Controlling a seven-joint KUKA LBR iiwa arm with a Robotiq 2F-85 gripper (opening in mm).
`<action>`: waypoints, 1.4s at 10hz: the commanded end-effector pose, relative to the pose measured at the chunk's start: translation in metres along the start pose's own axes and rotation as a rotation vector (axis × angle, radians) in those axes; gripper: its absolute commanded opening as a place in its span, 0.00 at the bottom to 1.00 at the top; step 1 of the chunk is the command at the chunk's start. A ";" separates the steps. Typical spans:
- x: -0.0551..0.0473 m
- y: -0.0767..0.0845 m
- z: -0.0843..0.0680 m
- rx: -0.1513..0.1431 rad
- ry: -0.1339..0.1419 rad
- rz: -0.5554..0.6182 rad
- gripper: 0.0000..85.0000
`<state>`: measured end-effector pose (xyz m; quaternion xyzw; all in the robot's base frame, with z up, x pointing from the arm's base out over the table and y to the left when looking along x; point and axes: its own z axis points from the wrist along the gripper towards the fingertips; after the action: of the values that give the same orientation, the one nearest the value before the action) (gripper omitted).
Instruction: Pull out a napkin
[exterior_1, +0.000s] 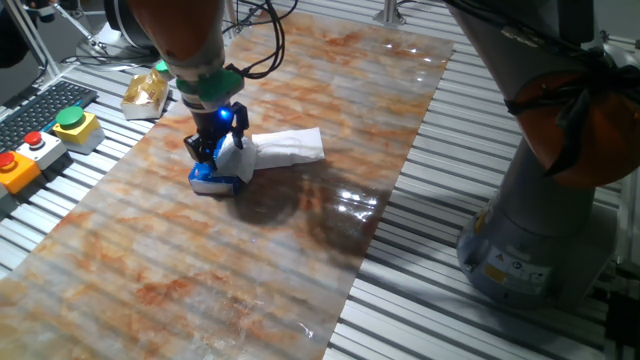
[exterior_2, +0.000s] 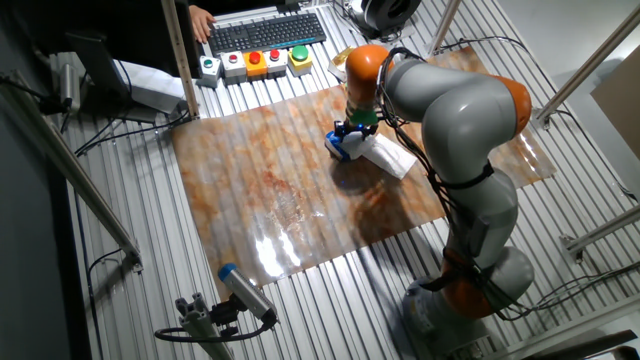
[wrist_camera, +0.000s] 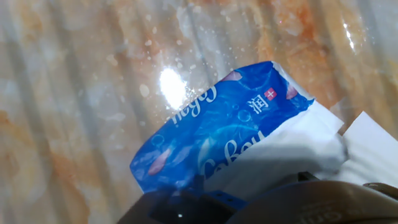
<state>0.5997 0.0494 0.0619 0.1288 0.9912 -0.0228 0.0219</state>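
A blue-and-white tissue packet (exterior_1: 213, 181) lies on the marbled mat (exterior_1: 250, 270); it also shows in the other fixed view (exterior_2: 338, 147) and the hand view (wrist_camera: 205, 137). My gripper (exterior_1: 222, 152) stands right over its open end. In the hand view the gripper (wrist_camera: 273, 202) is open over a white napkin (wrist_camera: 292, 155) that sticks out of the packet. A flat white napkin sheet (exterior_1: 290, 146) stretches from the packet to the right on the mat, also seen in the other fixed view (exterior_2: 388, 156). The fingertips are mostly hidden.
A crumpled gold foil wrapper (exterior_1: 146, 90) lies just off the mat's left edge. A box with a green button (exterior_1: 73, 124), one with a red button (exterior_1: 15, 165) and a keyboard (exterior_1: 40, 105) stand to the left. The arm's base (exterior_1: 540, 240) is at the right.
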 end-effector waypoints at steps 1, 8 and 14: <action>0.000 0.000 0.001 0.000 0.000 -0.002 0.80; 0.006 0.002 0.009 0.000 -0.012 -0.001 0.60; 0.001 0.000 0.006 -0.038 0.021 -0.059 0.20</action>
<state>0.5986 0.0492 0.0562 0.0976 0.9951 -0.0013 0.0128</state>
